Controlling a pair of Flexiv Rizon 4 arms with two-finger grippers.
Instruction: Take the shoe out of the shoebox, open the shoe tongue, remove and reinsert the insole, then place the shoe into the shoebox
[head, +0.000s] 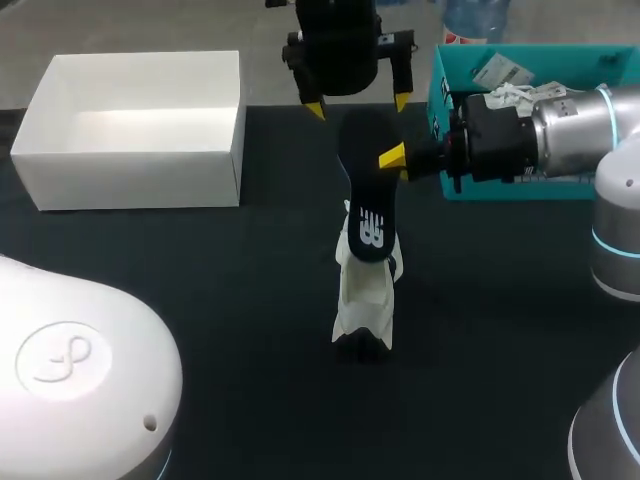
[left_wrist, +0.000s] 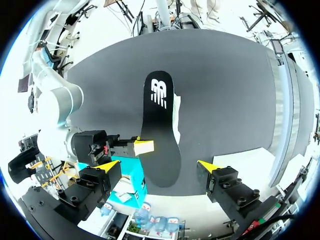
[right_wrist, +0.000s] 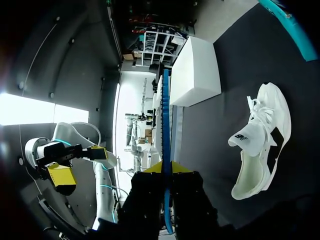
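**Fig. 1. Insole out of the shoe, held in the air (head + 2 wrist views).**

**Progress.** The shoe (head: 365, 295) is out of the white shoebox (head: 130, 165) and lies on the dark table (head: 200, 300), near the middle and well apart from the box. In the right wrist view the shoe (right_wrist: 260, 145) stands upright w/ the tongue lifted clear of the opening, so steps 1 and 2 look done. The black insole (head: 368, 190) is fully out of the shoe and hangs above it, heel end down near the shoe's collar. Judged done: 3 steps (take out, open tongue, pull insole). Judged left: 2 steps (reinsert insole, return shoe to box). The box interior shows nothing inside.

**Claws.** The right gripper (head: 395, 160) comes in from the teal bin (head: 437, 80) side and is clamped on the insole's edge; the right wrist view shows the insole (right_wrist: 165, 130) edge-on between both fingers. The left gripper (head: 358, 105) hovers over the insole's upper end, fingers spread wide. In the left wrist view its 2 yellow tips stand either side of the insole (left_wrist: 160, 130) w/o touching it; it holds nothing.
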